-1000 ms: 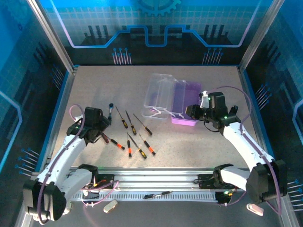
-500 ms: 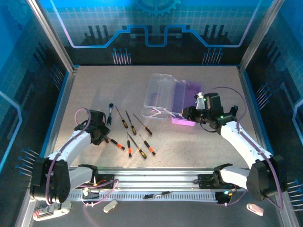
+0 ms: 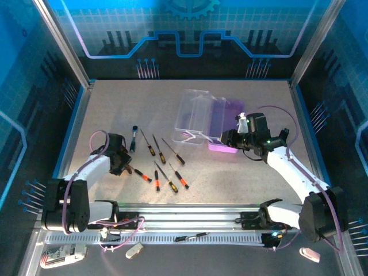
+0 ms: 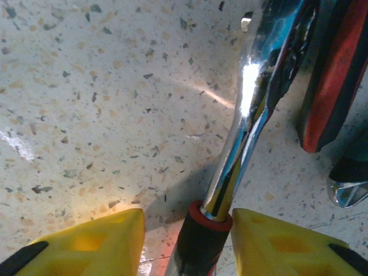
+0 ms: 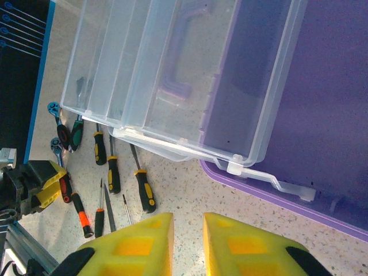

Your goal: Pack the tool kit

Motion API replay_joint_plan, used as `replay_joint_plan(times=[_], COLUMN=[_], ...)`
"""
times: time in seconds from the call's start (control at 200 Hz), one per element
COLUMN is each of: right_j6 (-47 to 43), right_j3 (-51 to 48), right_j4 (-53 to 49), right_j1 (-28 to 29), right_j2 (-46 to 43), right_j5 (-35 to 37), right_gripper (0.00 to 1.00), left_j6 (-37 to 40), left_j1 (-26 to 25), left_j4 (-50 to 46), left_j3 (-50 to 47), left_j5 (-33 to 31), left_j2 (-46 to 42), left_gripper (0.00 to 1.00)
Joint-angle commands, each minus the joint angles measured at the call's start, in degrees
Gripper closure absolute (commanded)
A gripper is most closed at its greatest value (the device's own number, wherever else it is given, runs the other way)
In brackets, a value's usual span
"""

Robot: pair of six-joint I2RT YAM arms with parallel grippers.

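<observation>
The tool kit case lies open at the back right, purple base [image 3: 230,109] [image 5: 339,115] beside its clear lid [image 3: 195,112] [image 5: 172,57]. Several black-and-yellow or orange screwdrivers [image 3: 167,167] [image 5: 144,192] are spread on the table in front of it. My left gripper [image 3: 121,164] [image 4: 187,221] is down at the left end of that spread. Its jaws straddle the black-and-red handle [image 4: 198,247] of a chrome ratchet [image 4: 253,109], with a gap on the left side. My right gripper [image 3: 225,138] [image 5: 188,221] hovers at the case's near edge, slightly open and holding nothing.
A second red-and-black handle [image 4: 333,80] lies just right of the ratchet. A small blue-headed tool [image 3: 133,137] rests behind the left gripper. One screwdriver [image 3: 192,236] sits on the front rail, with white objects [image 3: 134,250] [image 3: 309,253] on the ledge.
The left gripper has dropped to the table by the ratchet and its jaws have narrowed round the handle. The right gripper has shifted slightly left along the case's near edge.
</observation>
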Motion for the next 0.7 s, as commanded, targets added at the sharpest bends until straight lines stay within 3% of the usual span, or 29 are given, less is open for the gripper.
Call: replay_joint_plan(times=[0.0,0.335,0.425,0.56,0.69], right_j6=[0.3,0.4,0.5,0.6,0.7], right_j3=[0.7,0.7,0.8,1.0,1.2], right_j4=[-0.5,-0.1,-0.2,-0.3,-0.4], right_j1=[0.9,0.9,0.9,0.9,0.8], right_j2=[0.1,-0.3,-0.4,-0.5,-0.8], right_j5=[0.0,0.0,-0.1,0.1,0.0], right_gripper=[0.79,0.79,0.8,0.79,0.8], left_j6=[1.3,0.6,0.8,2.1,3.6], left_j1=[0.7,1.0,1.0,1.0,1.0], left_j4=[2.0,1.9,2.6,2.9,2.5], left_j3=[-0.2,-0.4,-0.8,-0.8,-0.4], left_j5=[2.1,4.8,5.6,5.5,5.9], left_j2=[1.5,3.2,3.5,3.4,3.3], left_gripper=[0.6,0.47,0.52,0.71,0.78])
